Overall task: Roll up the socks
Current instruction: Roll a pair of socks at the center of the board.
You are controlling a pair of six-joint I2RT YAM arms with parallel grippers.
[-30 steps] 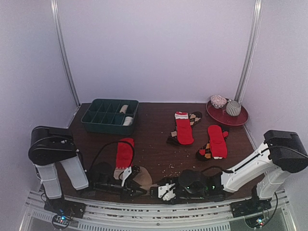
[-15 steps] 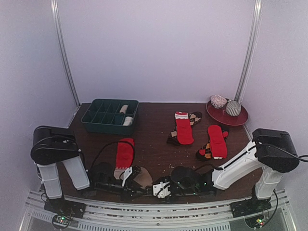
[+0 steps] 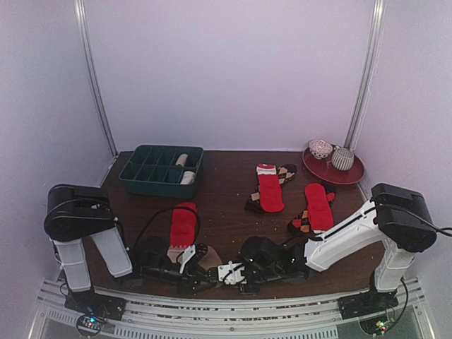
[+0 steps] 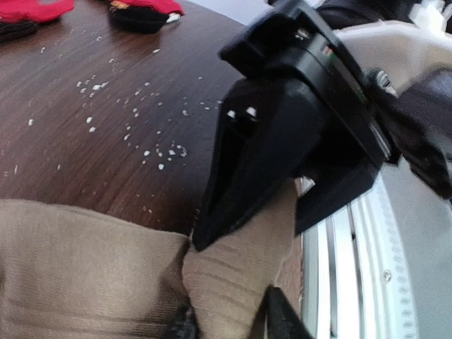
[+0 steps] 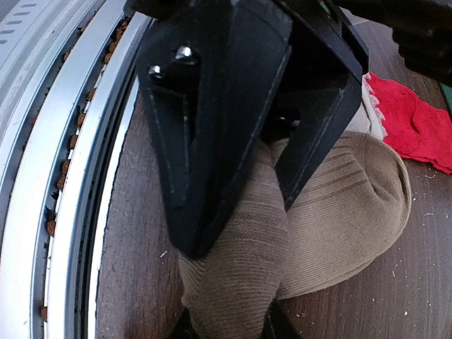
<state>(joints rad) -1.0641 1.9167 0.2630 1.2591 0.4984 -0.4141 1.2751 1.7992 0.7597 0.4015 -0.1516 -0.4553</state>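
Observation:
A tan sock lies bunched at the table's near edge. My left gripper and right gripper meet nose to nose over it. In the left wrist view my left gripper is shut on the sock's ribbed end, with the right gripper's black fingers closed on the same fold. In the right wrist view my right gripper is shut on the tan sock, facing the left gripper's fingers. A red sock lies just behind.
Two red socks lie over brown diamond-patterned ones at mid right. A dark green compartment tray stands at back left. A red plate with two bowls sits at back right. White crumbs dot the wood; the metal rail runs along the near edge.
My right arm has slid left along the near edge until its gripper met the left gripper at the tan sock. The left arm has stayed in place.

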